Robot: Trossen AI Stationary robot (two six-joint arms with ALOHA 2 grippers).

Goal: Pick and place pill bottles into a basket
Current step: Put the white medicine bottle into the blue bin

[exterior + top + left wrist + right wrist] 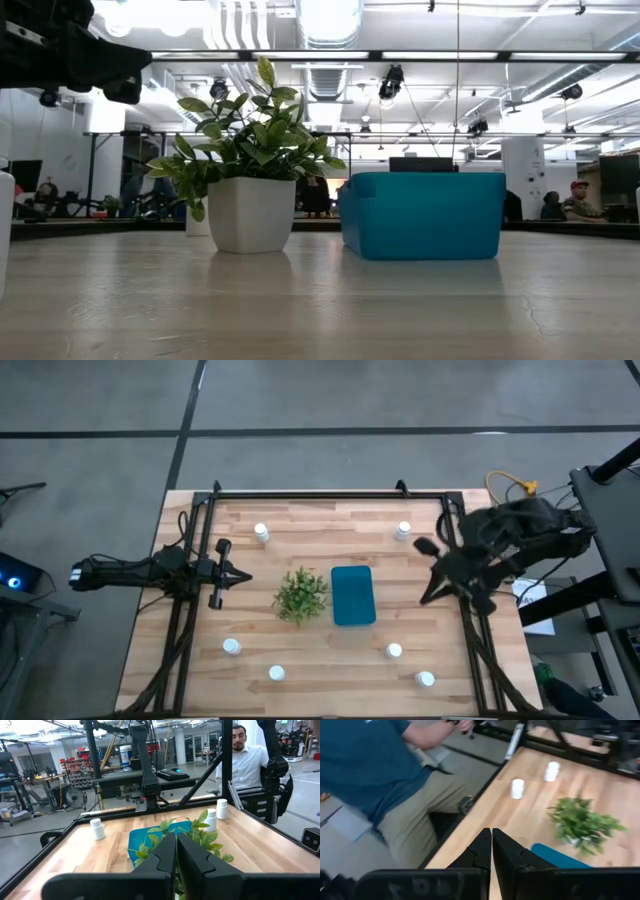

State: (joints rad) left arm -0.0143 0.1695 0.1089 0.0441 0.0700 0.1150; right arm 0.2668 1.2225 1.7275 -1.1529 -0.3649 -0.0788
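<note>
A: Where do the pill bottles (261,532) sit?
B: Six, scattered upright on the counter (320,660) around the basket (352,595), none inside.
A: Which arm is nearer one?
B: The right gripper (428,572), fingers pressed together, hangs near the bottle (403,531) at the far right. The left gripper (238,576) is likewise closed and empty.

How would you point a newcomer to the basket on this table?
Start at the middle of the wooden table, seen from above. Beside the small green plant, on the side toward the right arm, sits the basket: a teal rectangular bin with rounded corners, unlike the little white bottles scattered around.
</note>
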